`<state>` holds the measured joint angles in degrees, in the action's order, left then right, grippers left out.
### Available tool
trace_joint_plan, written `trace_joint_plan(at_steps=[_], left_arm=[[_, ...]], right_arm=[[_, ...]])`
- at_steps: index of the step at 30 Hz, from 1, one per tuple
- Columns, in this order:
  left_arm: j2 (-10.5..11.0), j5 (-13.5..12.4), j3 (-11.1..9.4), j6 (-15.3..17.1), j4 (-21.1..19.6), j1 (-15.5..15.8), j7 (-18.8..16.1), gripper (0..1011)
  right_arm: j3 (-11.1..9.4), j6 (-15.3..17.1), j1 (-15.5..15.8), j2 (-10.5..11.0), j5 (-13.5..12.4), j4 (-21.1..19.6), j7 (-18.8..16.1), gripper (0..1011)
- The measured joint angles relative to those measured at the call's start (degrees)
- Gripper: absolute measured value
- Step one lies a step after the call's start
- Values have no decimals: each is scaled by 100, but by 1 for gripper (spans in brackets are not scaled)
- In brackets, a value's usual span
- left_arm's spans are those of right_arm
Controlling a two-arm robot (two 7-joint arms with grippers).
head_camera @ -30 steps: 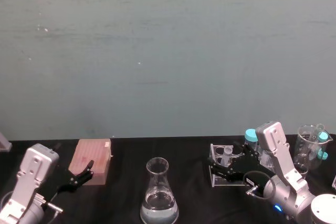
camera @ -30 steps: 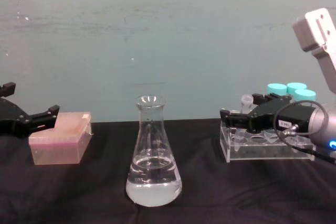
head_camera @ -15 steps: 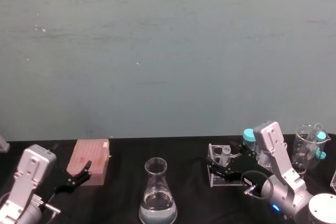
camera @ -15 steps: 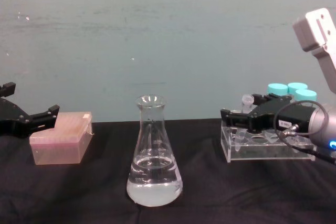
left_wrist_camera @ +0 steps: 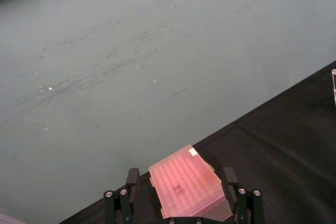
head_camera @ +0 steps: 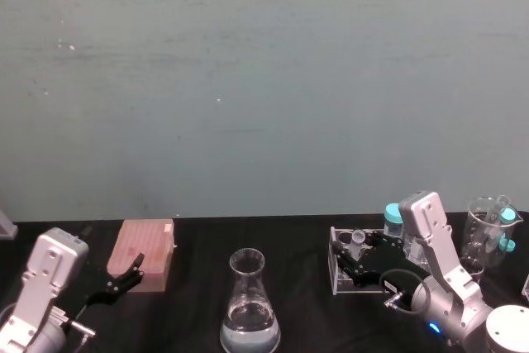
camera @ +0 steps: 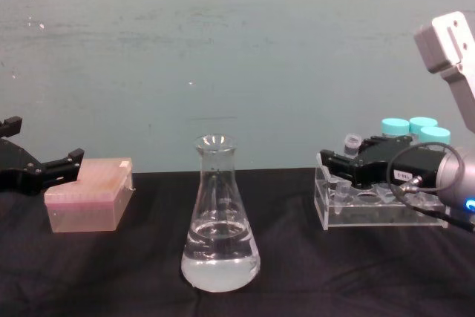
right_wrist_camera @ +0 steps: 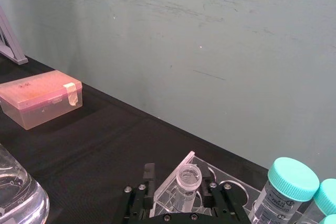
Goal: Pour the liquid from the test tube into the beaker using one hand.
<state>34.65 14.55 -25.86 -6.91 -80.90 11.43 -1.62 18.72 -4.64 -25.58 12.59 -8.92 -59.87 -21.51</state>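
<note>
R arm, thick silver-grey w/ a blue light, comes in low from the right edge in chest view. Its forearm is bent up, and the black two-finger R gripper is held level, pointing left over the clear acrylic tube rack. Jaws stand apart, one each side of the small clear capless test tube, not clamped on it. The tube stands upright in a hole at the rack's left end. Teal-capped tubes stand just right of it.

Tall clear glass conical flask, w/ clear liquid pooled in its base, stands mid-table, well apart from the rack. Bare black tablecloth lies btwn them.

L gripper hangs parked far left, jaws spread wide, close by the pink lidded plastic box.
</note>
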Motion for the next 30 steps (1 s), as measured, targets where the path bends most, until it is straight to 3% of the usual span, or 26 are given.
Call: trace_joint_plan(at_steps=[10,30], left_arm=[[0,0,0,0,0,0,0,1000],[0,0,0,0,0,0,0,1000]], right_arm=[[0,0,0,0,0,0,0,218],[0,0,0,0,0,0,0,208]])
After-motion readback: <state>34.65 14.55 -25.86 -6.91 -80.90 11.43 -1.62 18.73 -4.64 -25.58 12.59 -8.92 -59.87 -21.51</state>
